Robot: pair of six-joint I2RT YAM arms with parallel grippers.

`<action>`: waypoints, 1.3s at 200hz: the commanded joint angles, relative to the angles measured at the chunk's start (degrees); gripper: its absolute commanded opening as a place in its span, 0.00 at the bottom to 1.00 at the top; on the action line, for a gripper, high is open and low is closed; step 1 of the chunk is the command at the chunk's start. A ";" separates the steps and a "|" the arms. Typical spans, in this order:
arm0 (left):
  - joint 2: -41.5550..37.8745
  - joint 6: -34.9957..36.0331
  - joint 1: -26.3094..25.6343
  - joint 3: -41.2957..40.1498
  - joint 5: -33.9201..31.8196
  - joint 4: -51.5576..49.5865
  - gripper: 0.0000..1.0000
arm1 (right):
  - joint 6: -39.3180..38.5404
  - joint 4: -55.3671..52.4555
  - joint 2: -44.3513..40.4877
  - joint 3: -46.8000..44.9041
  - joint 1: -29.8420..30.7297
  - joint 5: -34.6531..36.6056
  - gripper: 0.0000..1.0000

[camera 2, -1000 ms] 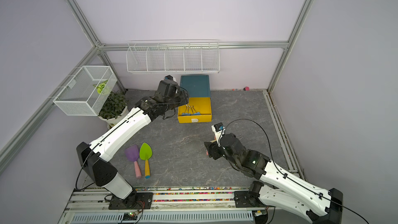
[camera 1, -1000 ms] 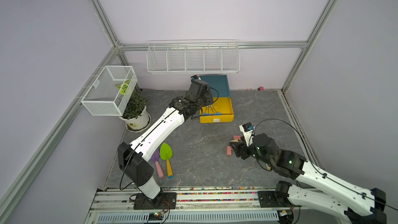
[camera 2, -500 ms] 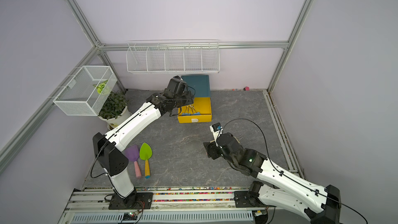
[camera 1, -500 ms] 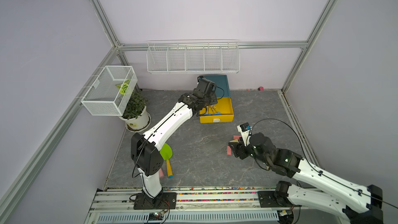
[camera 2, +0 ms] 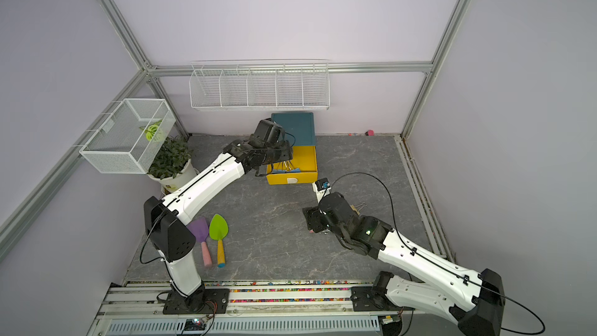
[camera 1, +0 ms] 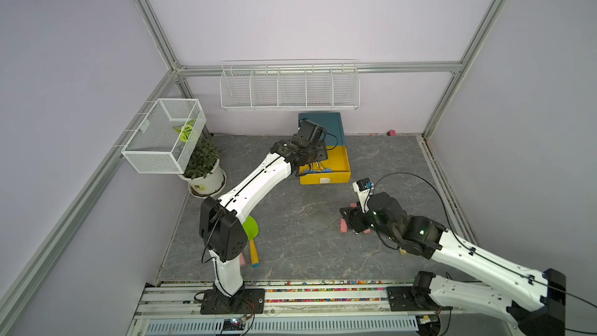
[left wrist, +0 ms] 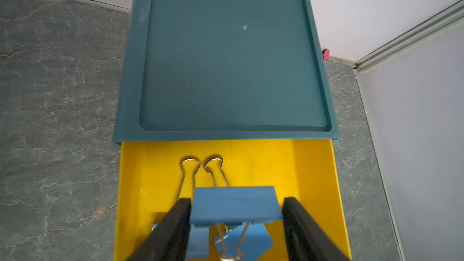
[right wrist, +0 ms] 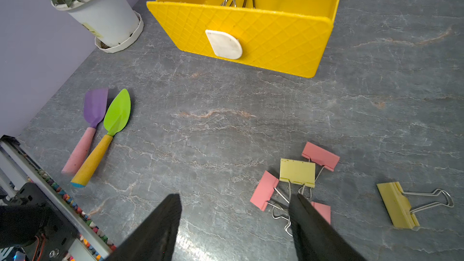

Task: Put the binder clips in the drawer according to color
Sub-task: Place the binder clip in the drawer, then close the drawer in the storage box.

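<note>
Releasing a blue clip point(left wrist: 236, 204) into the open yellow drawer point(left wrist: 313, 171), where other blue clips point(left wrist: 251, 242) already lie: the left gripper point(left wrist: 237, 201) has just widened its jaws about the clip, though whether they still pinch it cannot be told. On the table point(right wrist: 226, 121), pink and yellow clips point(right wrist: 297, 171) wait near the right gripper point(right wrist: 235, 197), its jaws apart and empty. Blue looks nearly sorted.

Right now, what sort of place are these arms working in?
Probably a robot test cell: bare walls in an aluminium frame, arms bolted to a base rail, staged props like the wire basket and potted plant.
</note>
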 commanded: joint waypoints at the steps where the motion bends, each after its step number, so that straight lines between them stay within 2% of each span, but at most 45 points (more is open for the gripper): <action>1: -2.13 0.84 -0.29 1.21 0.28 0.57 0.74 | 1.33 -1.45 1.22 2.40 -0.76 0.71 0.74; 32: -4.41 0.95 -0.29 1.18 -0.49 0.78 0.76 | 1.93 -2.33 3.46 4.58 -1.71 1.04 0.74; 61: -10.48 0.59 -0.29 -0.59 -3.02 0.94 0.72 | 4.09 -4.02 6.73 8.13 -2.59 2.60 0.70; 84: -18.24 0.27 -0.23 -7.33 -6.62 3.36 0.67 | 4.88 -4.33 11.05 11.45 -2.59 3.87 0.64; 113: -25.37 -0.70 0.05 -15.35 -9.50 1.44 0.63 | 4.46 -3.75 18.15 16.28 -2.59 4.35 0.60; 165: -37.10 -5.48 0.18 -34.80 -11.13 5.04 0.58 | 4.36 -2.37 28.35 23.18 -2.51 3.63 0.58; 188: -39.99 -7.72 0.20 -41.43 -10.67 6.39 0.57 | 4.04 -1.58 31.27 24.93 -2.51 4.66 0.59; 212: -41.45 -9.67 0.18 -46.29 -9.22 7.78 0.57 | 4.10 -2.44 34.43 27.45 -2.55 7.23 0.65; 260: -43.49 -12.24 0.19 -49.83 -8.36 7.51 0.55 | 4.40 -5.66 40.09 34.05 -2.58 13.06 0.67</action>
